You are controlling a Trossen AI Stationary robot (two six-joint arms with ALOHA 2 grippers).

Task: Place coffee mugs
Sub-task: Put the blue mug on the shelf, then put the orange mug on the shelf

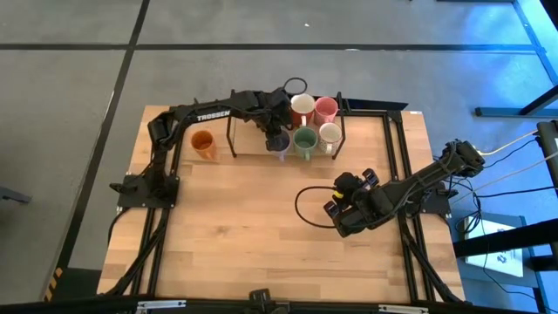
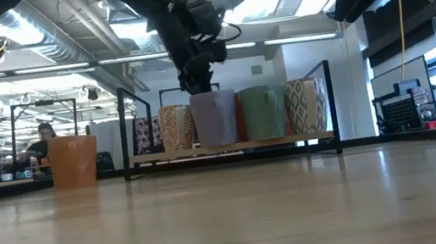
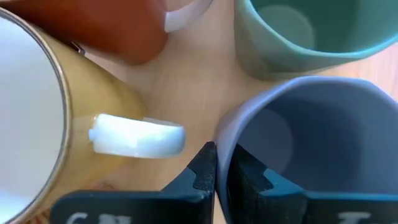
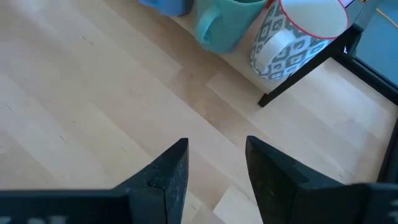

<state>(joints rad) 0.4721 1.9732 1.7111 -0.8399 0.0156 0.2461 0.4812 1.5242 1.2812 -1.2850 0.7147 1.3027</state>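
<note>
A lavender mug (image 1: 279, 143) stands upright in a black wire rack (image 1: 342, 122) at the table's far side. Next to it are a green mug (image 1: 305, 139) and a patterned white mug (image 1: 330, 133). Behind them are a red-brown mug (image 1: 302, 106) and a pink mug (image 1: 326, 107). An orange mug (image 1: 202, 142) stands on the table left of the rack. My left gripper (image 1: 278, 131) is shut on the lavender mug. My right gripper (image 1: 349, 187) is open and empty over the table, near the right. My left gripper holds the lavender mug's rim (image 3: 225, 140) with one finger inside the mug and one outside, the wall pinched between them. The fingers come from above, pointing down. The mug (image 2: 216, 118) is upright, its base level with the rack's shelf beside the other mugs.
A yellow-brown mug with a white handle (image 3: 137, 137) and a red-brown mug (image 3: 118, 28) crowd the lavender one in the rack. A patterned mug (image 2: 176, 126) shows at the row's left. A black cable loop (image 1: 307, 205) lies by my right gripper. Bare wood lies at the front.
</note>
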